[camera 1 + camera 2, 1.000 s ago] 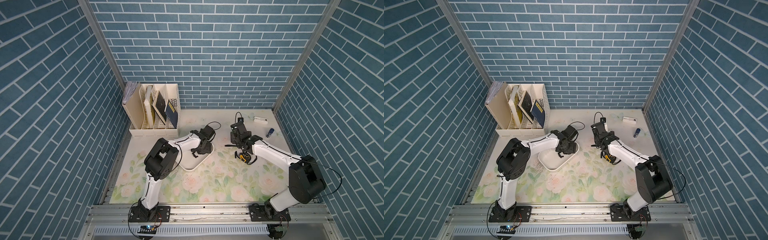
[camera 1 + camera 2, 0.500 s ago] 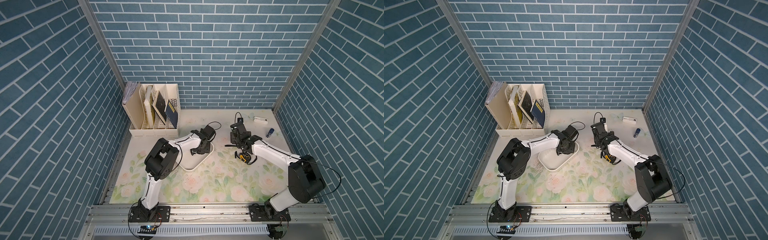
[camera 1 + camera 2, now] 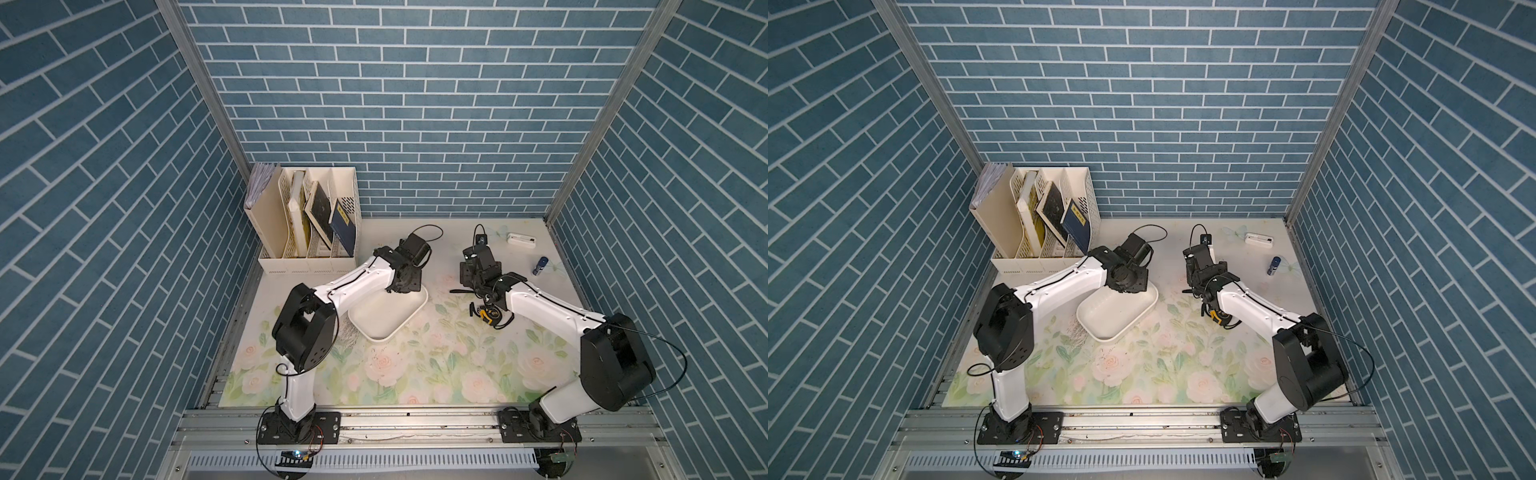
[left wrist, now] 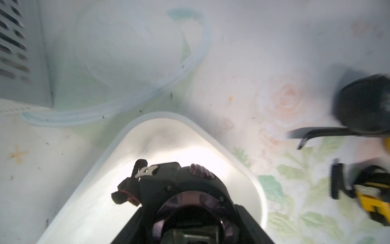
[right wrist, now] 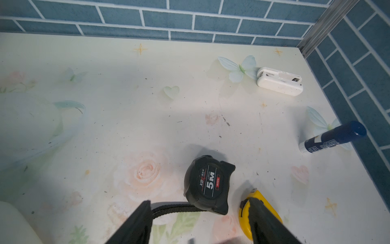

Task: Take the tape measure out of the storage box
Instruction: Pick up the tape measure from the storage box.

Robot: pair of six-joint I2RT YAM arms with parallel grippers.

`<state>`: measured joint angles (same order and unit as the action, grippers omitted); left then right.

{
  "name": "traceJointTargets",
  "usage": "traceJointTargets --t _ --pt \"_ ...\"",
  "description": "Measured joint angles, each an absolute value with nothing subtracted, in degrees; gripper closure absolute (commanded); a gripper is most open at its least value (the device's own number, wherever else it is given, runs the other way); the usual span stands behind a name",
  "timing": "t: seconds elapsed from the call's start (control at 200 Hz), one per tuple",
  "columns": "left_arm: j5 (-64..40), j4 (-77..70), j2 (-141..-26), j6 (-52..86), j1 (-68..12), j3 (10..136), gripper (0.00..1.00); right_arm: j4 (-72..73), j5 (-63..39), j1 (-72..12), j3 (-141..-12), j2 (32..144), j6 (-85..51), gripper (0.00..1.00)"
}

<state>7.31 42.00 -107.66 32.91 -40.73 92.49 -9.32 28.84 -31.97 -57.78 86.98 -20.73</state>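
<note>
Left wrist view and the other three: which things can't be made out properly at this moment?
Left wrist view: the tape measure in the left end effector, lower part cut off by the picture's edge.
Both top views: the left end effector, hidden under its own wrist.
Right wrist view: the yellow utility knife, mostly behind a finger of the right end effector.
Right wrist view: the white device, print too small to read.

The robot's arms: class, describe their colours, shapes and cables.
The left arm and right arm match: smooth white links between bulky, rounded black joint housings. A thin black cable runs along each white link and loops free beyond it. Both ends are black: the left gripper is a blocky unit, and the right gripper shows flat, wedge-shaped fingers.
</note>
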Motion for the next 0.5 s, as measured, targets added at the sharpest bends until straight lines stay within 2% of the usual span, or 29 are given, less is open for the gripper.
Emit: traceJointTargets --t 0.25,0.5 --pt "5.1 41.9 -99.0 34.1 -38.8 95.7 1.00 -2.7 26.6 -32.0 -48.8 76.6 -20.7 0.27" --pt "-10.3 30.2 -94.9 40.2 -34.9 89.1 1.00 12.4 16.5 -31.9 -33.4 58.7 -20.6 0.28"
